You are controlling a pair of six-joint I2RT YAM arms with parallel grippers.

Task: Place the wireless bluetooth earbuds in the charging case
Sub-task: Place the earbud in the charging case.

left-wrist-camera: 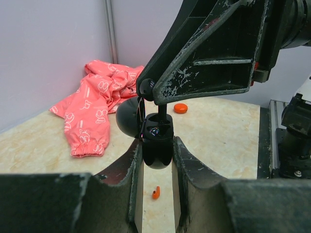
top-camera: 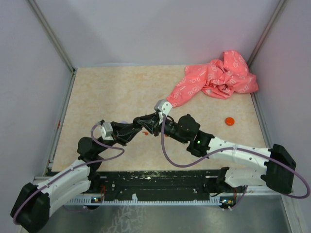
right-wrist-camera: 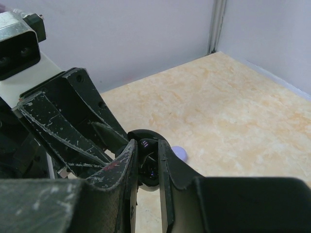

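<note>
Two robot arms meet over the middle of a beige table. On the left, the left gripper holds a small black charging case upright well above the tabletop, one finger pressed against each side. The case's rounded lid hangs open to the left, so the well faces up.

Directly above it, the right gripper points sideways with its tips at the mouth of the case. Its fingers stand close together with a narrow slot between them. Something dark with a purple glint sits in that slot, but whether it is a pinched earbud or part of the case cannot be told.

On the table beneath the case lies a tiny orange-red earbud piece, not yet loaded. A lavender disc rests just beyond the case. Farther right an orange disc lies alone, and a crumpled pink cloth fills the far right corner.

The step in hand looks like seating an earbud in the case. To do it well, the left gripper should keep the case level and firm. The right gripper should descend straight and slowly (the well is barely wider than the piece), press until the bud sits flush, and only then let go, lifting clear without bumping the lid.
</note>
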